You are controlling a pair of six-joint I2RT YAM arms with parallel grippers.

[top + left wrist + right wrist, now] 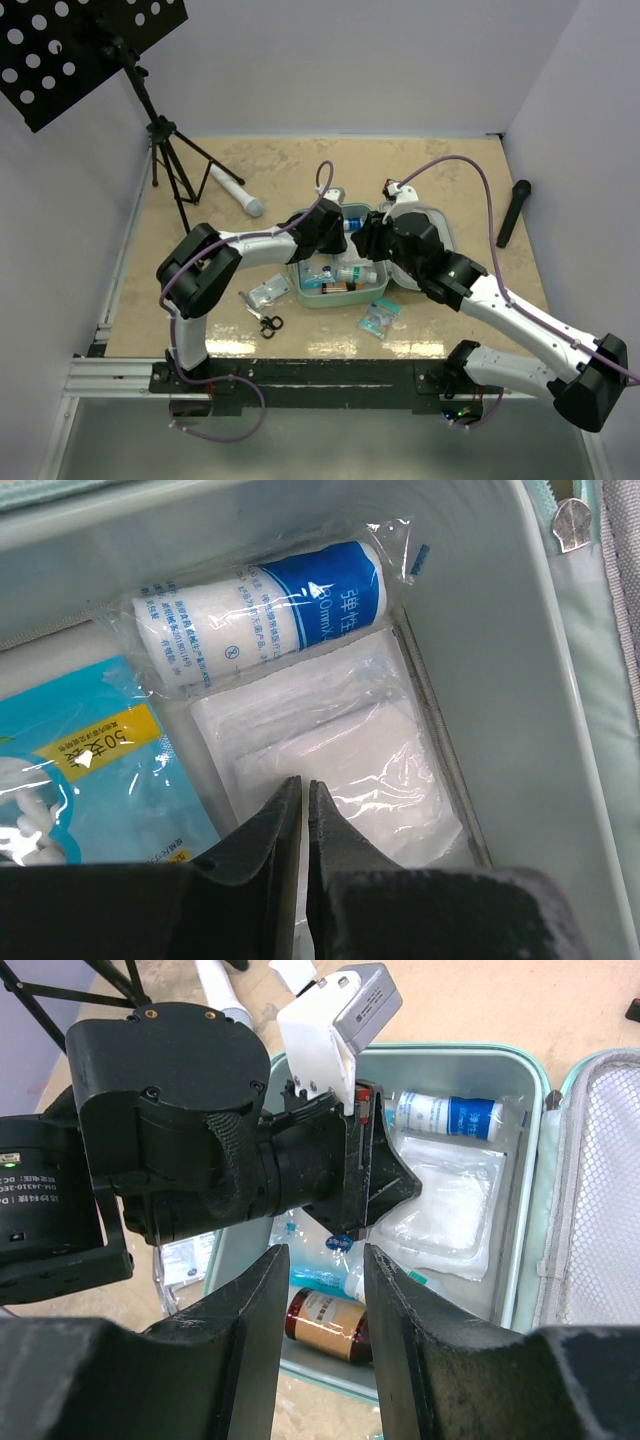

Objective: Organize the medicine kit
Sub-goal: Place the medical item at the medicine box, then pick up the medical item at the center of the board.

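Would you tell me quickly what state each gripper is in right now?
Left gripper: nearly closed at the gauze packet; whether it pinches it cannot be told.
Right gripper: open, empty, above the kit.

My left fingers [262,832] hide the near edge of the gauze packet [340,740]; whether they pinch it is unclear. Left of them, the blue packet [90,780] is cropped.

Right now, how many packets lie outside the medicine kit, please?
2: clear packet left of the medicine kit, blue packet by its near right corner; others may be hidden.
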